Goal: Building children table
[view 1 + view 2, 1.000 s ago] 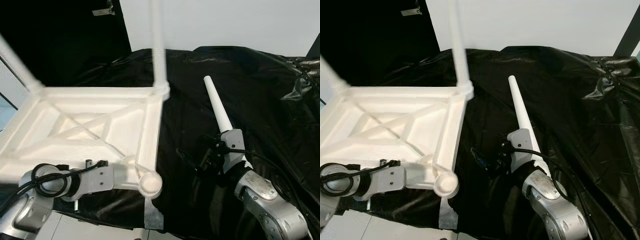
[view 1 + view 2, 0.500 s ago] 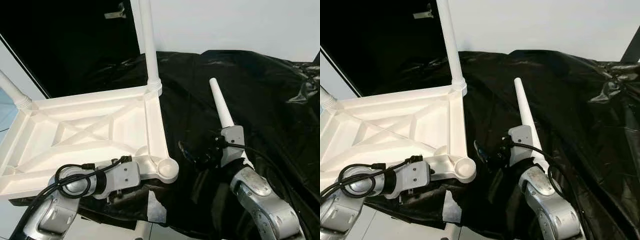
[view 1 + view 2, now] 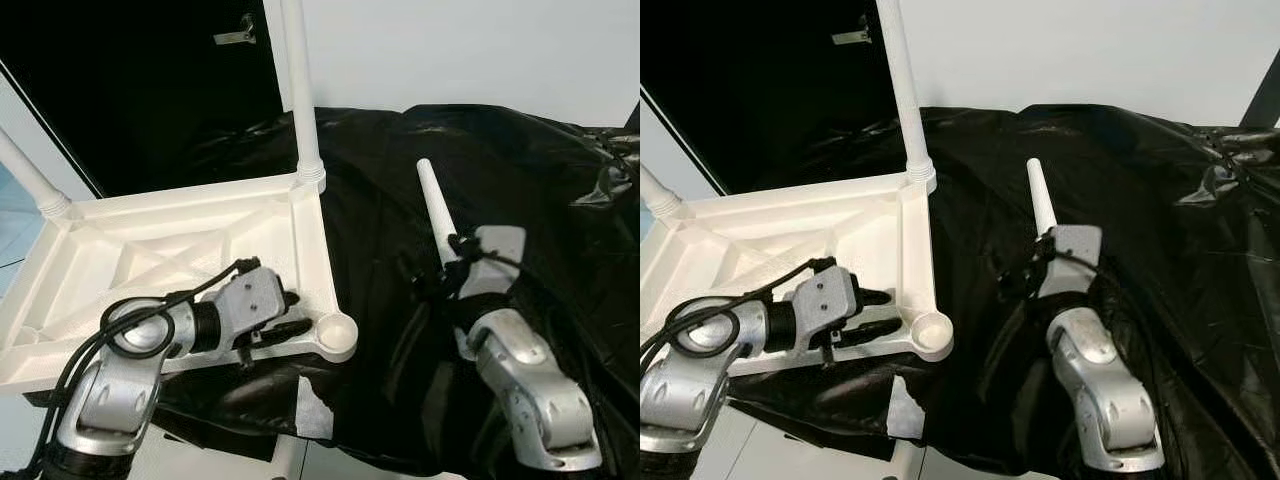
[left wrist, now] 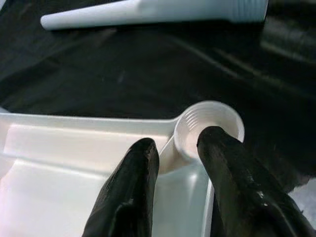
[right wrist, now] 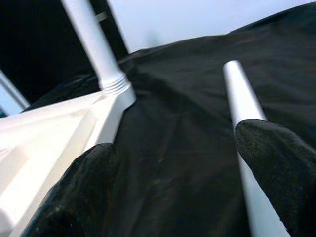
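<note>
A white wall (image 3: 480,45) and a dark doorway (image 3: 140,90) stand behind a work surface draped in crumpled black plastic sheeting (image 3: 540,170), which covers most of the ground before the robot.

On the robot's left side of that sheeting lies the white plastic children's table top (image 3: 130,250), turned upside down so its ribbed underside (diagonal braces crossing in the middle) faces up. Two white legs already stand in it: one upright leg (image 3: 300,90) in the far corner nearest the middle of the scene, and another fitted leg (image 3: 30,180) at the far left corner, leaning outward. The near corner on the robot's right carries an empty round socket (image 3: 337,330), threaded inside as the left wrist view shows (image 4: 210,131).

The left gripper (image 3: 285,315) is moving above the table top's near edge just beside that socket, its two black fingers (image 4: 133,192) apart and clear of the frame.

The right gripper (image 3: 450,262) is open above a loose white table leg (image 3: 433,205), which lies flat on the sheeting, its narrow tip pointing away from the robot, well apart from the socket.
</note>
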`<state>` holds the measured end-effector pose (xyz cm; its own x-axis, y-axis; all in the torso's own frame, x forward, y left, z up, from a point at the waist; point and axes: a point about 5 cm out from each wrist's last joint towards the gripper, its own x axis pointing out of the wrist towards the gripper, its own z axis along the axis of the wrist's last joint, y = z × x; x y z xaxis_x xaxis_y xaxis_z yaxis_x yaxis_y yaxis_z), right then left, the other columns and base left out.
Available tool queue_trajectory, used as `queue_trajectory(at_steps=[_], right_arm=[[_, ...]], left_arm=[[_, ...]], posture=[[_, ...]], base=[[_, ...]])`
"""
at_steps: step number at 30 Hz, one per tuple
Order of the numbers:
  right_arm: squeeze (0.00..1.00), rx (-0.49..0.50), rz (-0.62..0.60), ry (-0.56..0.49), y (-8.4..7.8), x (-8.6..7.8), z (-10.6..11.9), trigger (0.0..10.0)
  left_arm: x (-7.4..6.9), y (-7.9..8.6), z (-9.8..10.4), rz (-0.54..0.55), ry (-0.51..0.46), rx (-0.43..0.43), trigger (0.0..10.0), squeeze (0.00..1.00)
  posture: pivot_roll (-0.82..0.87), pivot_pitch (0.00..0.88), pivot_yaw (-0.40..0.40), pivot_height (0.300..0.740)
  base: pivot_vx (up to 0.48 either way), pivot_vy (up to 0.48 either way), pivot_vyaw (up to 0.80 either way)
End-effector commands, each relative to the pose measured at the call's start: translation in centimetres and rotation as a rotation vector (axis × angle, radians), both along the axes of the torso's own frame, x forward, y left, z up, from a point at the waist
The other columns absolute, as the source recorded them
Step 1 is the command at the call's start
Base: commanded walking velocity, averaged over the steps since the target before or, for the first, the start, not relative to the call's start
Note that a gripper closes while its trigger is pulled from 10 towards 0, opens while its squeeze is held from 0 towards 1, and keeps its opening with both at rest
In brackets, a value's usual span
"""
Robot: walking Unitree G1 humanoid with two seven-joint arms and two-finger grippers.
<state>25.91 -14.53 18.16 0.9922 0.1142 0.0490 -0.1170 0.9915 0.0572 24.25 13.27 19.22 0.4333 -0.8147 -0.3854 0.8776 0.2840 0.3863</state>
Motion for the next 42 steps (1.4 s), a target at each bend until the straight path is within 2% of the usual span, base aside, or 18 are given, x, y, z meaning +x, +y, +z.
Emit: queue_trajectory(at_steps=[1, 2, 3, 5, 6, 9, 12, 13, 14, 15, 16, 19, 24, 30, 33, 37, 42], right_arm=[[0.00, -0.004, -0.067, 0.041, -0.7, 0.6, -0.2, 10.0], [0.00, -0.010, -0.091, 0.049, -1.0, 0.7, -0.2, 10.0], [0.16, -0.007, -0.110, 0.067, -1.3, 0.8, -0.2, 10.0], [0.16, -0.005, -0.120, 0.078, -1.5, 0.9, -0.3, 10.0], [1.00, -0.004, -0.140, 0.091, -1.9, 1.0, -0.3, 10.0], [1.00, -0.002, -0.165, 0.109, -2.5, 1.1, -0.2, 10.0], [1.00, 0.015, -0.184, 0.170, -3.3, 1.6, -0.3, 10.0], [1.00, 0.015, -0.184, 0.170, -3.3, 1.6, -0.3, 10.0], [0.10, 0.023, -0.190, 0.202, -3.5, 1.7, -0.5, 10.0], [0.10, 0.023, -0.190, 0.202, -3.5, 1.7, -0.5, 10.0], [0.00, 0.041, -0.195, 0.261, -3.8, 2.0, -0.8, 10.0], [0.00, 0.048, -0.195, 0.281, -4.0, 2.1, -0.9, 10.0], [0.00, 0.080, -0.180, 0.391, -4.9, 2.8, -2.2, 10.0], [0.00, 0.087, -0.159, 0.451, -5.6, 3.7, -2.4, 10.0], [0.00, 0.103, -0.145, 0.540, -6.1, 4.2, -2.9, 10.0], [0.00, 0.103, -0.130, 0.597, -6.2, 4.5, -3.4, 10.0], [0.00, 0.162, -0.119, 0.694, -6.1, 4.7, -4.7, 10.0]], left_arm=[[0.7, -0.8, 0.8, 0.122, -0.080, -0.118, 10.0, 0.00], [0.8, -1.1, 0.9, 0.138, -0.087, -0.155, 10.0, 0.00], [0.9, -1.4, 0.8, 0.156, -0.075, -0.186, 10.0, 0.00], [0.9, -1.6, 0.8, 0.165, -0.066, -0.202, 10.0, 0.00], [1.0, -1.8, 0.8, 0.179, -0.067, -0.223, 10.0, 0.00], [1.2, -2.3, 0.8, 0.188, -0.058, -0.270, 10.0, 0.00], [1.6, -3.1, 0.6, 0.190, -0.039, -0.359, 10.0, 0.00], [1.6, -3.1, 0.6, 0.190, -0.039, -0.359, 10.0, 0.00], [1.6, -3.4, 0.9, 0.178, -0.064, -0.387, 10.0, 0.00], [1.6, -3.4, 0.9, 0.178, -0.064, -0.387, 10.0, 0.00], [1.7, -4.2, 1.2, 0.155, -0.070, -0.442, 10.0, 0.00], [1.7, -4.5, 1.4, 0.142, -0.075, -0.460, 10.0, 0.00], [1.8, -5.5, 1.5, 0.099, -0.058, -0.468, 10.0, 0.00], [2.1, -6.0, 1.7, 0.103, -0.061, -0.480, 10.0, 0.00], [2.3, -6.4, 1.9, 0.104, -0.072, -0.493, 10.0, 0.00], [2.5, -6.6, 2.2, 0.128, -0.108, -0.503, 10.0, 0.00], [2.6, -6.7, 2.5, 0.144, -0.137, -0.509, 10.0, 0.00]], posture=[[0.01, 0.009, 0.060, 0.740], [0.01, 0.009, 0.060, 0.740], [0.01, 0.008, 0.055, 0.740], [0.01, 0.008, 0.053, 0.740], [0.01, 0.010, 0.044, 0.740], [0.00, 0.010, 0.039, 0.740], [0.00, 0.008, 0.031, 0.740], [0.00, 0.008, 0.031, 0.740], [0.00, 0.006, 0.024, 0.740], [0.00, 0.006, 0.024, 0.740], [-0.01, 0.005, 0.017, 0.740], [-0.01, 0.005, 0.016, 0.740], [-0.01, 0.006, -0.004, 0.740], [0.00, 0.007, -0.027, 0.740], [0.01, 0.005, -0.049, 0.740], [0.03, 0.004, -0.071, 0.740], [0.04, 0.014, -0.086, 0.740]], base=[[0.000, 0.000, 0.00], [0.000, 0.000, 0.00], [0.000, 0.000, 0.00], [0.000, 0.000, 0.00], [0.000, 0.000, 0.00], [0.000, 0.000, 0.00], [0.000, 0.000, 0.00], [0.000, 0.000, 0.00], [0.000, 0.000, 0.00], [0.000, 0.000, 0.00], [0.000, 0.000, 0.00], [0.000, 0.000, 0.00], [0.000, 0.000, 0.00], [0.000, 0.000, 0.00], [0.000, 0.000, 0.00], [0.000, 0.000, 0.00], [0.000, 0.000, 0.00]])
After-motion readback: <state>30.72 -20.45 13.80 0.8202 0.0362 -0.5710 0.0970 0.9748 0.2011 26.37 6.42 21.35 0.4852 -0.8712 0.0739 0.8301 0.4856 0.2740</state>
